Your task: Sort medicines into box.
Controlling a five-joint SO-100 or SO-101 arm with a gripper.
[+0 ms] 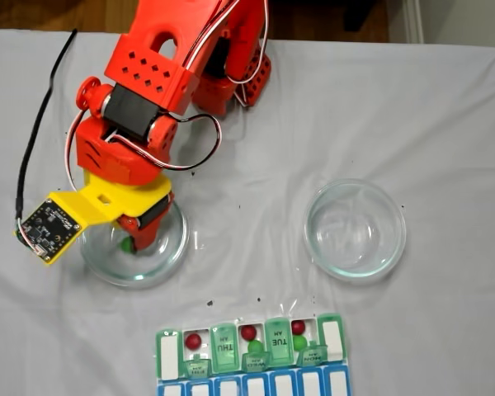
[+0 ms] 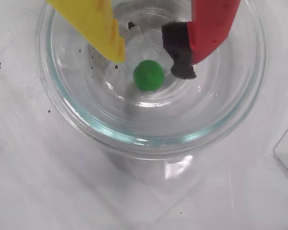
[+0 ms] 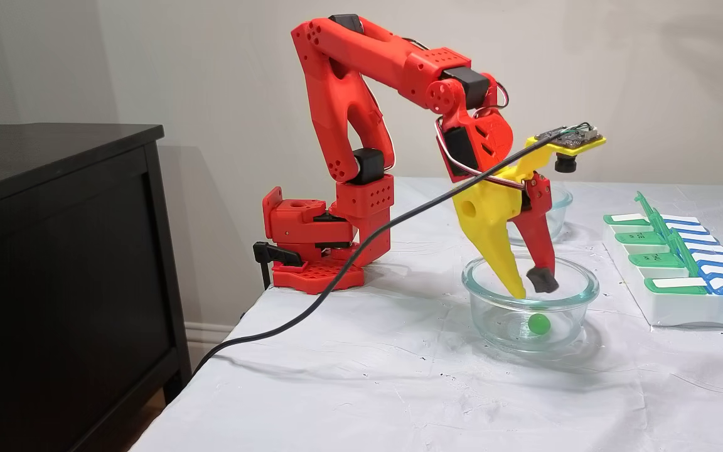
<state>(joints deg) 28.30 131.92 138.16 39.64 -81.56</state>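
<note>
Green ball [image 2: 149, 74] looks light, glossy, prone to rolling in dish [image 2: 77, 120]; my empty, parted tool [image 2: 151, 60] should pinch its middle

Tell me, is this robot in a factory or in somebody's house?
Probably a room in a home. The red arm is clamped to a table under a wrinkled white cloth, beside a dark wooden cabinet and a plain painted wall. No factory machines are around it.
</note>
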